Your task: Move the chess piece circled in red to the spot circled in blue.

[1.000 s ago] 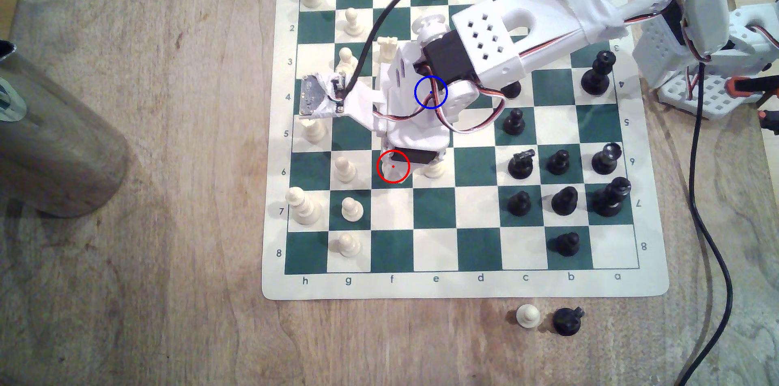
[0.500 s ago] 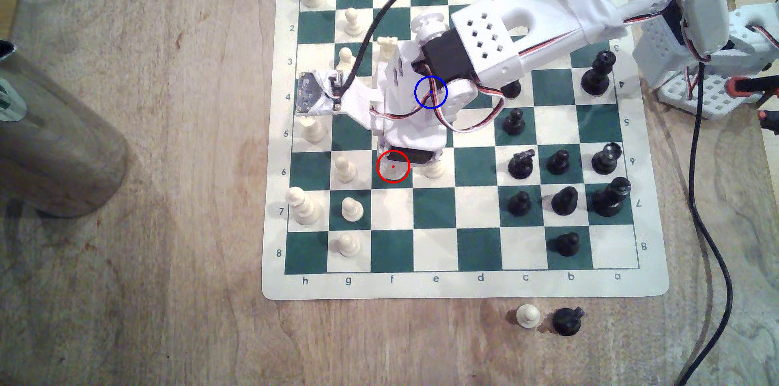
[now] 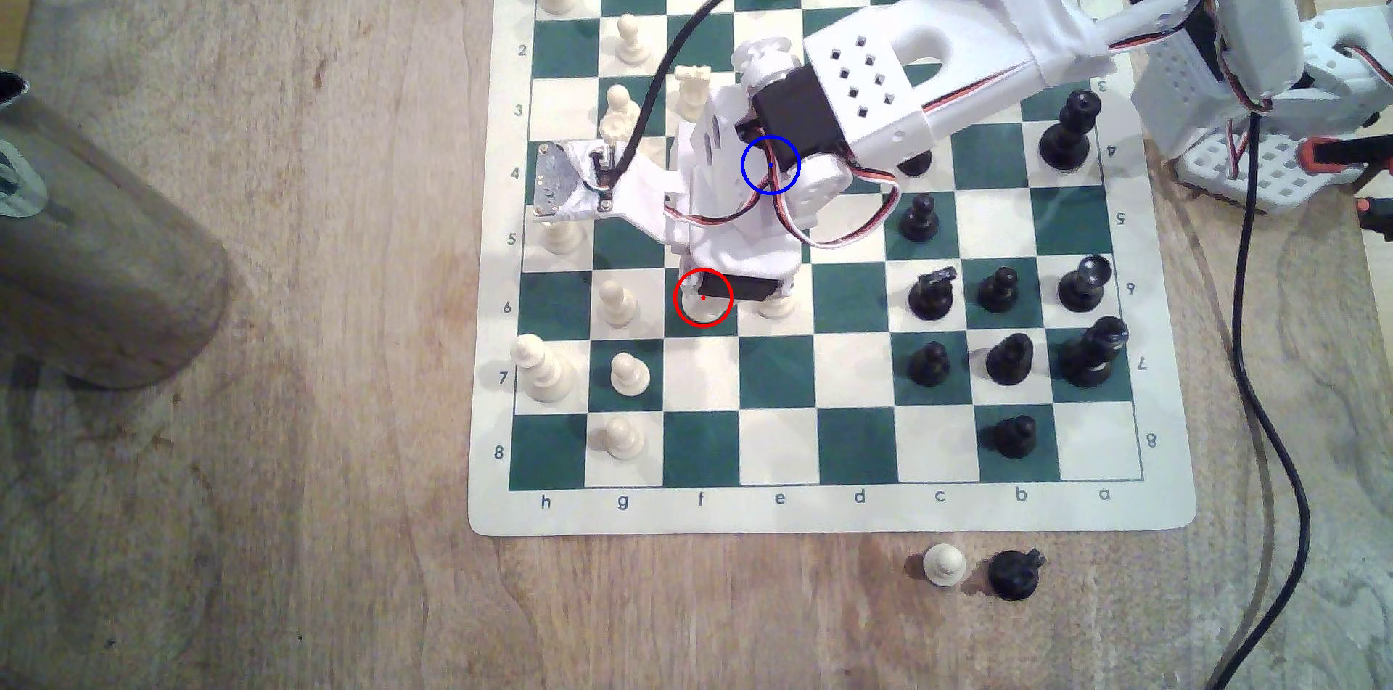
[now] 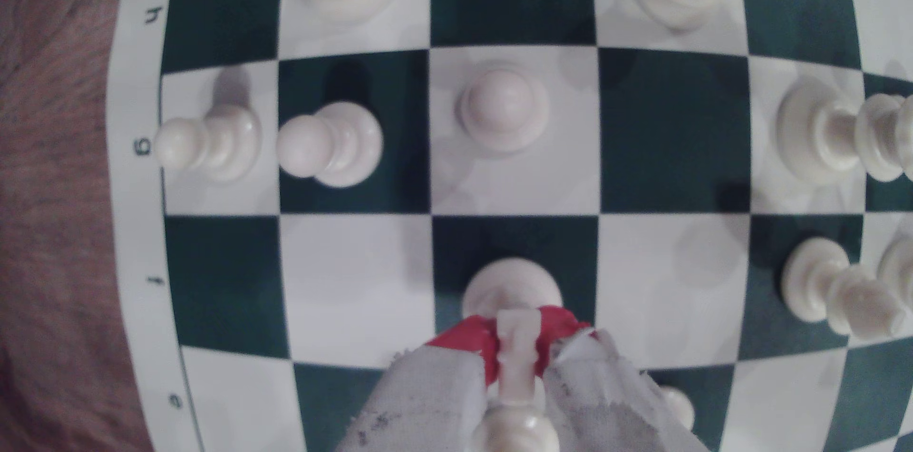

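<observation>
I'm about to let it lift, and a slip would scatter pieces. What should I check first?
1. Tool shut on the chess piece: ok, a red finger sits against each side of its head.
2. Grip centred on the head: ok.
3. Piece off its green square: not yet.
4. The spot free: cannot tell, the arm covers it in the exterior view.
5. Neighbouring pawn clear of the tool: cannot tell, it stands close beside.
</observation>
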